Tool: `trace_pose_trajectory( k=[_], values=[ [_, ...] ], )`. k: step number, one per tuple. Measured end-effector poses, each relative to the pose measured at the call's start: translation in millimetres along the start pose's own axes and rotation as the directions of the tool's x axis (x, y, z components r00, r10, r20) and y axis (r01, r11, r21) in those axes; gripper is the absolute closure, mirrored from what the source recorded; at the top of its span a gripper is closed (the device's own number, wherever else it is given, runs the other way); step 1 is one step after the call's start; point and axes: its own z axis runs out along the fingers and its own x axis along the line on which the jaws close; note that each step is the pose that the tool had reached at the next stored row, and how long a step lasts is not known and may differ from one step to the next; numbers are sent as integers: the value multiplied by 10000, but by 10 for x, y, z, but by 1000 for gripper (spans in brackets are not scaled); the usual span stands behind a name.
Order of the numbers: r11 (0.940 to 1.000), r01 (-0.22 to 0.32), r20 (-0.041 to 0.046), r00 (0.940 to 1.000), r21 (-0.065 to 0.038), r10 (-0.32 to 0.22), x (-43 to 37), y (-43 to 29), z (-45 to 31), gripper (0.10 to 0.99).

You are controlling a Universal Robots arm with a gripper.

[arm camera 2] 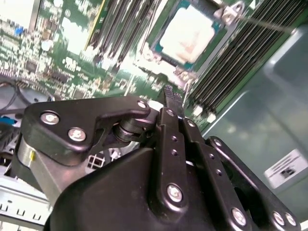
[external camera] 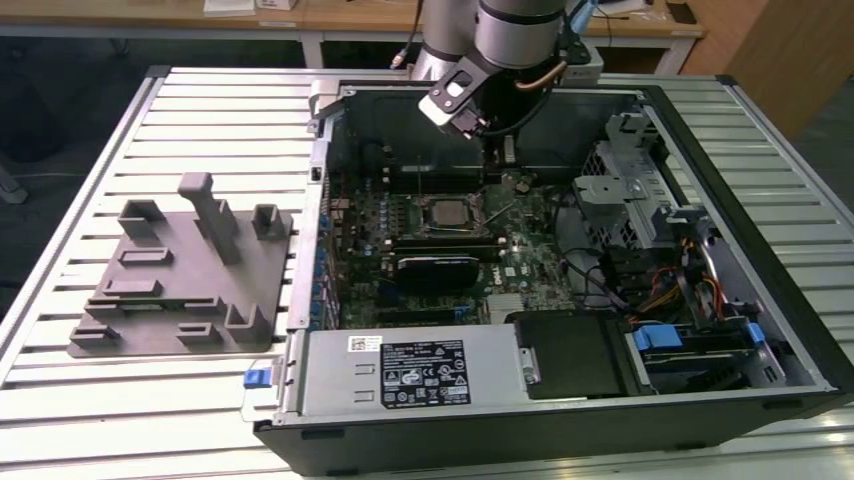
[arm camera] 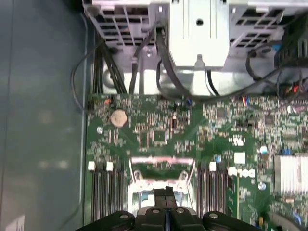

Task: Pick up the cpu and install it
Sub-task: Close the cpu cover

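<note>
While the claw (arm camera 2: 168,92), pressed together and empty, hangs just above the board (arm camera: 159,130), the cpu (arm camera 2: 186,31) lies in its socket (arm camera 2: 155,50). If unclamped, a downward brush could skew it and bend pins.

The silver-grey cylindrical metal arm (external camera: 514,30) carries a darker ring and ends in a black wrist. A pale grey box-shaped camera housing (external camera: 451,100) sits beside the wrist, and a copper-coloured curved cable (external camera: 541,78) loops there. The matte black tool (arm camera 2: 171,94) is built of flat linkage bars pinned with round silver screws (arm camera 2: 174,192). A small yellow mark (arm camera 2: 32,155) shows on its grey base. In the first wrist view its two slim black fingers (arm camera: 160,195) meet along a thin seam.
</note>
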Motion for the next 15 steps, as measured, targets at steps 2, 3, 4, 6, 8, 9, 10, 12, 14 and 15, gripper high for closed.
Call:
trace_pose_trajectory(
  k=[2,3,4,6,8,9,10,12,14,15],
  values=[
    [10000,-2,2,10000,1,2,0,59,2,980],
    [10000,-3,2,10000,1,3,1,88,3,980],
    [10000,-5,2,10000,1,5,1,116,5,980],
    [10000,-10,1,10000,0,10,2,170,8,980],
    [10000,-16,2,10000,0,16,2,226,10,980],
    [10000,-18,1,10000,0,18,2,253,11,980],
    [10000,-20,1,10000,0,20,2,280,13,980],
    [10000,-28,2,10000,0,28,2,332,15,980],
    [10000,-36,3,10000,0,36,3,384,17,980],
    [10000,-42,3,10000,-1,42,3,408,18,980]
  ],
)
